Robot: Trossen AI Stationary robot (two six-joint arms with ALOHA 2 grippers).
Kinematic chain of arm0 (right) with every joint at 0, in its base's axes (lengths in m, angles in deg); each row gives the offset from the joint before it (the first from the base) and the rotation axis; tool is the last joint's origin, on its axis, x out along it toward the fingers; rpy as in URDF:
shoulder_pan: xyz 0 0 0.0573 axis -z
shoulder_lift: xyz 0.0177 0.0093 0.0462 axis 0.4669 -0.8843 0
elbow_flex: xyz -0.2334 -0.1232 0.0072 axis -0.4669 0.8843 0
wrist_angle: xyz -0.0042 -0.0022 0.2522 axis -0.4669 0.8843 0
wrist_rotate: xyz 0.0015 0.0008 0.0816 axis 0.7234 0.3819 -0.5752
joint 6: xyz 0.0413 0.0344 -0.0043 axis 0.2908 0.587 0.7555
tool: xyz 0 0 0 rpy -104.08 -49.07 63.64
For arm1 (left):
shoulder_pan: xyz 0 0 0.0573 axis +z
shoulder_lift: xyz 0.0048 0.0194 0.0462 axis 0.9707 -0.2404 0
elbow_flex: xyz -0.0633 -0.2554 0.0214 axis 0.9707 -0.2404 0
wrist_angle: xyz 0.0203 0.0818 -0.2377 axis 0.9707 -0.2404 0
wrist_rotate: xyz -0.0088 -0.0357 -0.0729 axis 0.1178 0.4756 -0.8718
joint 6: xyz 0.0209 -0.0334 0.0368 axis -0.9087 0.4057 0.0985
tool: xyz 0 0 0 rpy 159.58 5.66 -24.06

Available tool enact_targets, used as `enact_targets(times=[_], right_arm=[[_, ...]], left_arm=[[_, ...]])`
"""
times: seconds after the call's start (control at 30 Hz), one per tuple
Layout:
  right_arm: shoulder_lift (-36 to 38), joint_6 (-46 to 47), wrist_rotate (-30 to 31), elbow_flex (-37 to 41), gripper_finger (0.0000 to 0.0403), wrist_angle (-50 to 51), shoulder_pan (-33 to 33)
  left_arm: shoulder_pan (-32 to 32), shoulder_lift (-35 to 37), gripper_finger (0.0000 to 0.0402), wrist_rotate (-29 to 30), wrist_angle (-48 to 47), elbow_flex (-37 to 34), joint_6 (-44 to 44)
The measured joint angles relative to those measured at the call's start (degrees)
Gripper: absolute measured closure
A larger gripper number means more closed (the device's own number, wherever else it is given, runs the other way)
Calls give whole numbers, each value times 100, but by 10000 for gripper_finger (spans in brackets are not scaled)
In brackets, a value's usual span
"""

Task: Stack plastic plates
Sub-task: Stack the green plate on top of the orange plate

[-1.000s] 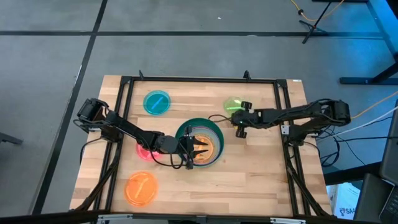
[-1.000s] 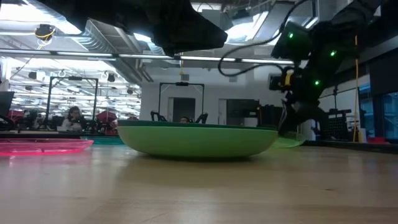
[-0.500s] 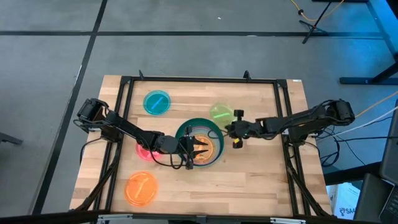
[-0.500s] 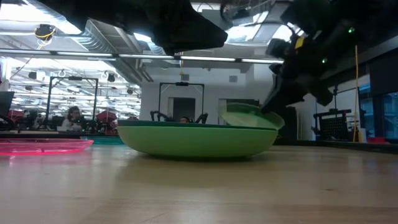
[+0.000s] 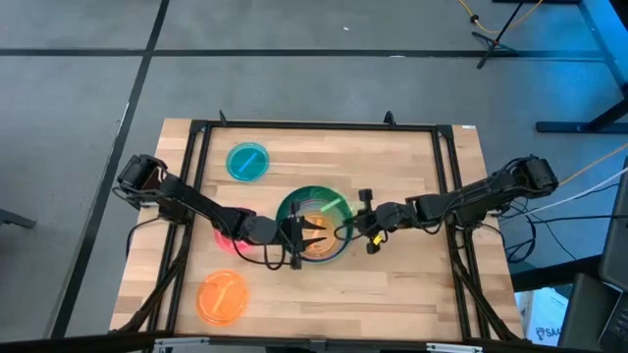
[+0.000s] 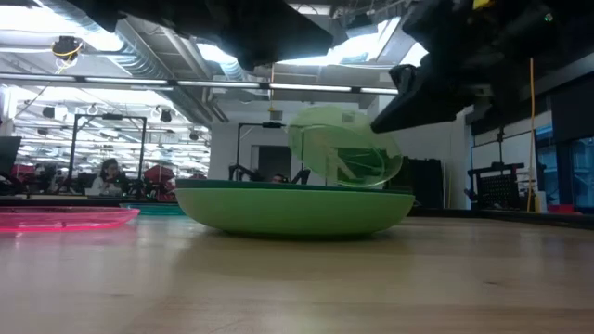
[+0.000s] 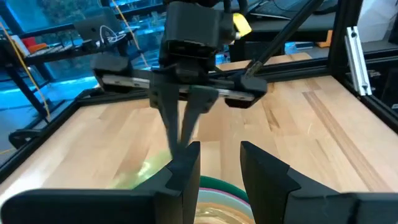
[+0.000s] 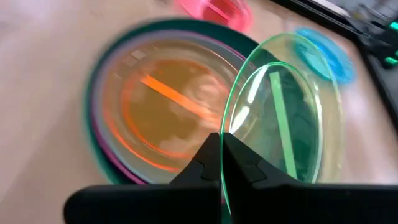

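Observation:
A stack of plates [image 5: 314,224] stands at the table's middle: large green ones below, a magenta one, and an orange plate [image 8: 161,112] on top. My right gripper [image 5: 345,224] is shut on a translucent lime plate [image 5: 329,209], also in the low view [image 6: 343,148], and holds it over the stack's right part. My left gripper [image 5: 306,235] is open above the stack, touching nothing; it also shows in the left wrist view [image 7: 221,167]. A cyan plate [image 5: 247,162], a red-pink plate [image 5: 226,238] and a second orange plate [image 5: 224,297] lie flat on the table. My right gripper pinches the lime plate's rim [image 8: 225,127] between its two fingers, on the side of the plate toward the table's right. The fingers come from the table's right, slanting down. The plate is lifted clear and tilted steeply above the stack [image 6: 292,209].
The left arm crosses over the red-pink plate [image 6: 65,218]. A black frame [image 5: 314,126] runs along the table's far edge and sides. Bare wood lies in front of the stack and at the near right.
My right gripper has carried the lime plate from the table's far right toward the left and near edge, to above the stack. The plate has been lifted clear of the table and tipped up steeply. My left gripper has stayed over the stack.

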Motion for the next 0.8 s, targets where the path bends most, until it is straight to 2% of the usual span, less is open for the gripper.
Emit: enact_targets(times=[0.1, 0.4, 0.57, 0.7, 0.8], right_arm=[[-184, 7, -446, 0, 402, -383, 6], [-774, 17, -1081, -2, 402, -1170, 15], [-893, 20, -1230, 0, 402, -1307, 4], [-893, 4, -917, 0, 402, -1636, -184], [-891, -93, -956, -20, 402, -1801, -314]], left_arm=[[-55, 0, 295, 94, -9, 0, -69], [-344, 281, 295, 793, -72, 0, -355], [-544, 416, 295, 1218, -220, 0, -462], [-604, 420, 295, 1506, -290, 0, -490], [-604, 420, 295, 1551, -284, 0, -521]])
